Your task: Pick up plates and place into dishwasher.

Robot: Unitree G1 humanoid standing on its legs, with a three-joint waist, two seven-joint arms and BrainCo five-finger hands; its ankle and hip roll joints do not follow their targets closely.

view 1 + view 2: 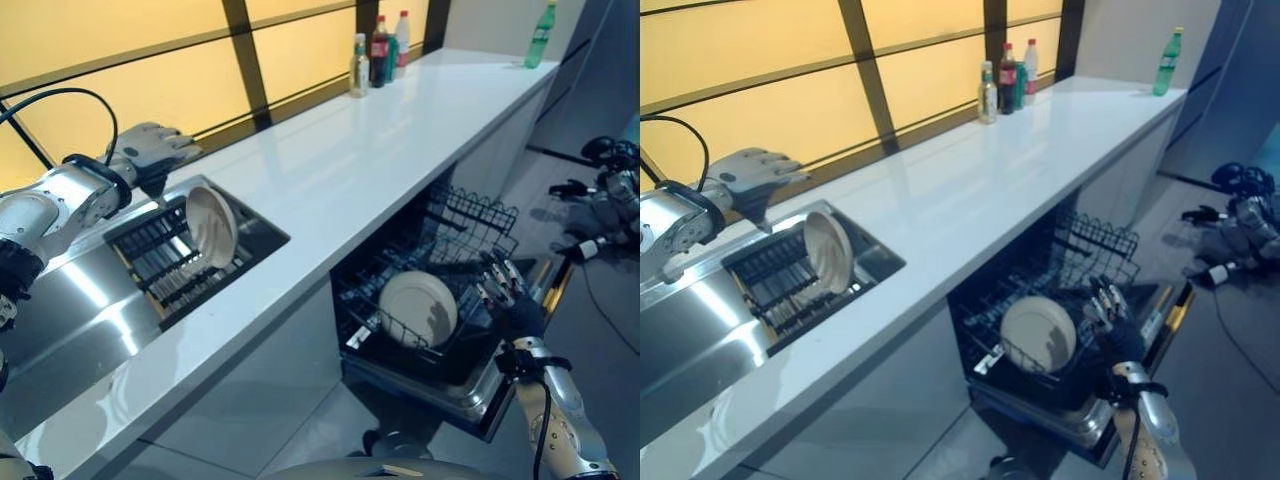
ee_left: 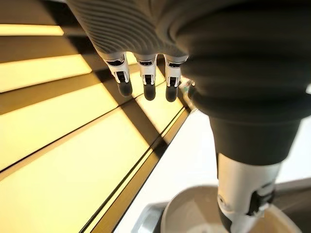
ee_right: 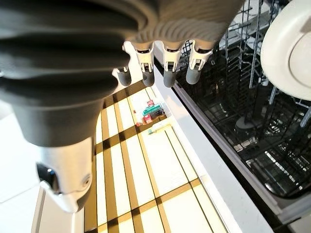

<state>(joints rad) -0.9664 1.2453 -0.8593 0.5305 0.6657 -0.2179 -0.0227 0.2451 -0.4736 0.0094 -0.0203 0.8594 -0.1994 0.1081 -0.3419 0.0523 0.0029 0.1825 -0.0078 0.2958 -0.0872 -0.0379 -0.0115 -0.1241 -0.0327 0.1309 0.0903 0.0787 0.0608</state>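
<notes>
A cream plate [image 1: 211,227] stands on edge in the black dish rack [image 1: 160,255] inside the sink; its rim [image 2: 194,213] also shows in the left wrist view. My left hand [image 1: 152,150] hovers above and behind it, fingers [image 2: 146,85] relaxed and holding nothing. A second cream plate [image 1: 418,309] leans in the lower rack [image 1: 400,335] of the pulled-out dishwasher, seen too as a plate [image 3: 289,53] in the right wrist view. My right hand [image 1: 507,293] is just right of that plate, fingers straight and apart from it.
Several bottles [image 1: 378,52] stand at the far end of the white counter [image 1: 340,170], and a green bottle [image 1: 540,36] sits at the far right corner. The dishwasher door [image 1: 500,390] lies open low across the floor. The steel sink basin [image 1: 70,320] is at the left.
</notes>
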